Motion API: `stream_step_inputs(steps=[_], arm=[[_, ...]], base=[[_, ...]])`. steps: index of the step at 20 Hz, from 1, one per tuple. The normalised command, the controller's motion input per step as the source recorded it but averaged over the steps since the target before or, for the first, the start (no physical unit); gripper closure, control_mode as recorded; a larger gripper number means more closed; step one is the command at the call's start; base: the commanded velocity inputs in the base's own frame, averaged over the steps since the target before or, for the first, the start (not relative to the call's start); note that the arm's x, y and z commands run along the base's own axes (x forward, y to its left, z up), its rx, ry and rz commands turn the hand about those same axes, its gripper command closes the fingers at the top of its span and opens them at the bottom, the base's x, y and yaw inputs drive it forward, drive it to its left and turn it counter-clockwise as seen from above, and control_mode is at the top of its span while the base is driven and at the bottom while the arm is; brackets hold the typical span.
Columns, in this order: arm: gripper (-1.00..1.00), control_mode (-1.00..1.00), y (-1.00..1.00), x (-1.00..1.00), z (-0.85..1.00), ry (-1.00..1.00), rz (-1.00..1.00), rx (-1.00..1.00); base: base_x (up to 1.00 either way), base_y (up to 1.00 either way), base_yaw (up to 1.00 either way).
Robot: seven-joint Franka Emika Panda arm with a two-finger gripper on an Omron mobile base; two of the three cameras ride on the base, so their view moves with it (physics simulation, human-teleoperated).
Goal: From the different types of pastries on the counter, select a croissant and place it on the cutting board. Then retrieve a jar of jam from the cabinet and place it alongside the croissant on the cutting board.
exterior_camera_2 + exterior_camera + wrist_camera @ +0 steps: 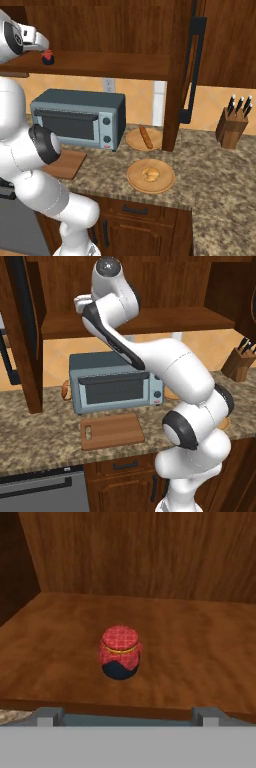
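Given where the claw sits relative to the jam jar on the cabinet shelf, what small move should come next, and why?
Probably ease the claw straight forward toward the jar of jam. The jar stands upright on the cabinet shelf, centred ahead of the fingertips and apart from them, with the jaws spread wide enough to pass either side.

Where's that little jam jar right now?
The jar of jam stands upright on the cabinet's shelf, directly ahead of the hand. In the right base view it sits at upper left, above the toaster oven.
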Motion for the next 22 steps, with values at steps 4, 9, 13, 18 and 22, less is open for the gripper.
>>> stream_step_inputs(steps=[4, 9, 13, 18, 22], arm=[[-1.0, -1.0, 0.05, 0.0, -0.08, -0.05, 0.0, 0.12], [-1.0, -1.0, 0.0, -0.16, -0.18, -0.02, 0.0, 0.07], [-1.0, -1.0, 0.0, 0.01, -0.31, -0.03, 0.0, 0.01], [-1.0, -1.0, -0.04, 0.16, -0.19, -0.05, 0.01, 0.01], [-1.0, -1.0, -0.16, 0.44, -0.04, 0.0, 0.06, 0.06]], base=[[0.0, 0.0, 0.0], [0.0, 0.0, 0.0], [0.0, 0.0, 0.0], [0.0, 0.0, 0.0], [0.0, 0.0, 0.0]])
